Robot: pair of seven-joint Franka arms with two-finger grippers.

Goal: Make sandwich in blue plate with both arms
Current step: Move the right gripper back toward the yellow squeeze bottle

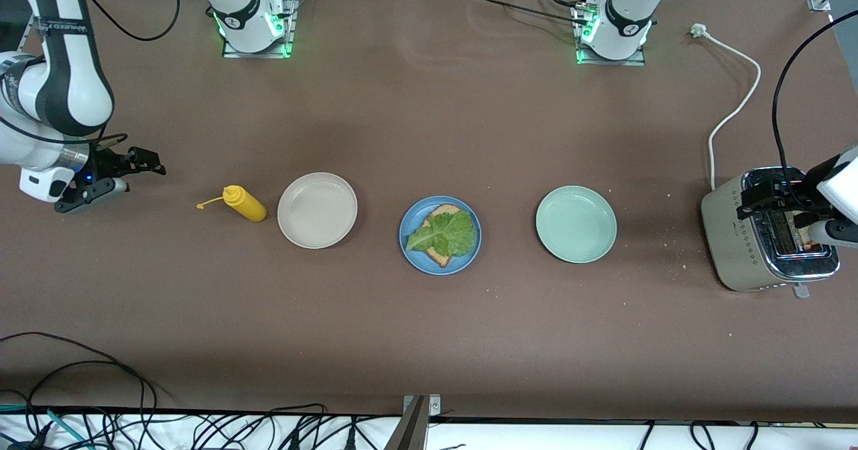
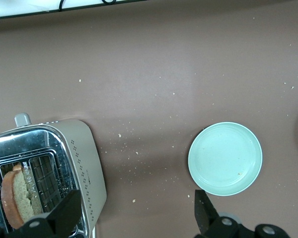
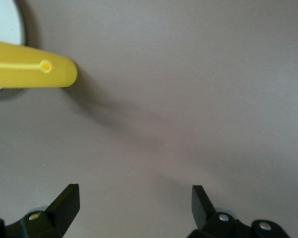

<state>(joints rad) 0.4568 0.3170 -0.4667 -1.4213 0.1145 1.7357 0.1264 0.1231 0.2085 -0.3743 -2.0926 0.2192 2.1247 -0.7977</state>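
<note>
Three plates (image 1: 317,210), one toaster (image 1: 764,235), one yellow bottle (image 1: 244,203).

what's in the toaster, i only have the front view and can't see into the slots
Observer: One brown bread slice stands in a slot of the toaster.
Operator: is the left hand on it yet
Observer: No. The left hand is open above the toaster, holding nothing.
Operator: and the right hand, what's under it
Observer: The right hand is open over bare table, with the yellow squeeze bottle lying near it.
</note>
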